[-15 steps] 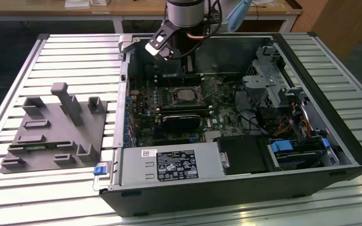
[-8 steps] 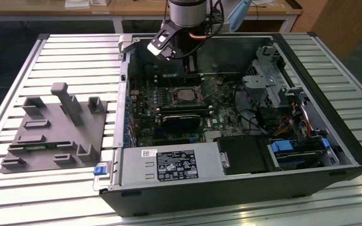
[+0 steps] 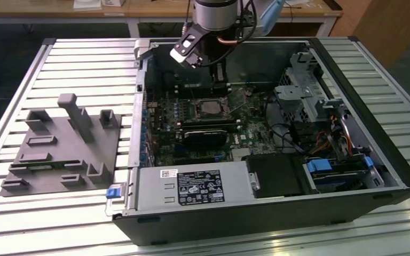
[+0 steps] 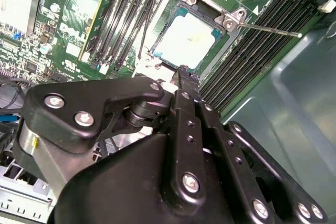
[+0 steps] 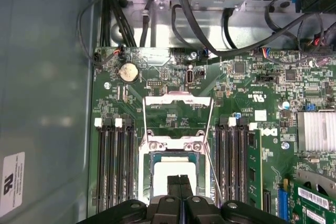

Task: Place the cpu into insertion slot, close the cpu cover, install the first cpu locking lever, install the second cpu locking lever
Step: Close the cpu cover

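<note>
Your gripper (image 5: 180,178) hangs straight down inside the case, fingers pressed together on nothing, tips just above the cpu (image 5: 176,167) seated in the insertion slot (image 5: 176,155); cpu cover (image 5: 178,109) flipped open.

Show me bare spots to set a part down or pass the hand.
Bare slatted table lies beyond the grey fixture on the exterior view's left, and beside the case on that view's right. Inside, a plain case panel borders the motherboard. Crowded: the cpu beneath the hand, memory slots flanking, cables beyond.
</note>
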You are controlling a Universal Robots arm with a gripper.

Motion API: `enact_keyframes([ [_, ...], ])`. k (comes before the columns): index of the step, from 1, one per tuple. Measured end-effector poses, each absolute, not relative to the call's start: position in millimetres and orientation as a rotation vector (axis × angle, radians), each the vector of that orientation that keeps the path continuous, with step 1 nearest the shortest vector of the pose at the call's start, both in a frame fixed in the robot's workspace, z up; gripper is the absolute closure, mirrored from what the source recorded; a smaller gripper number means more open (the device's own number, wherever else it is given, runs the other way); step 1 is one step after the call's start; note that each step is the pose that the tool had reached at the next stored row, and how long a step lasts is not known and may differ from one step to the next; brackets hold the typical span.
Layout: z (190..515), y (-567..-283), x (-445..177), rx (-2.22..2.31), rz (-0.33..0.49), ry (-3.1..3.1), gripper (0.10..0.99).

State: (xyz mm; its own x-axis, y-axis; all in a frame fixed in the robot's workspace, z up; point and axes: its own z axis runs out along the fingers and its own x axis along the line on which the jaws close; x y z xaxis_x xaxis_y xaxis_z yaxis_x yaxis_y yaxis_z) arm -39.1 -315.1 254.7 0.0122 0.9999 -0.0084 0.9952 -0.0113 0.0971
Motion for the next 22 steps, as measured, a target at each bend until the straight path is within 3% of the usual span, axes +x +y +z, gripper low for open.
enact_keyframes([
  [22,255,-315,-3,2.18,0.096,2.155,0.98],
])
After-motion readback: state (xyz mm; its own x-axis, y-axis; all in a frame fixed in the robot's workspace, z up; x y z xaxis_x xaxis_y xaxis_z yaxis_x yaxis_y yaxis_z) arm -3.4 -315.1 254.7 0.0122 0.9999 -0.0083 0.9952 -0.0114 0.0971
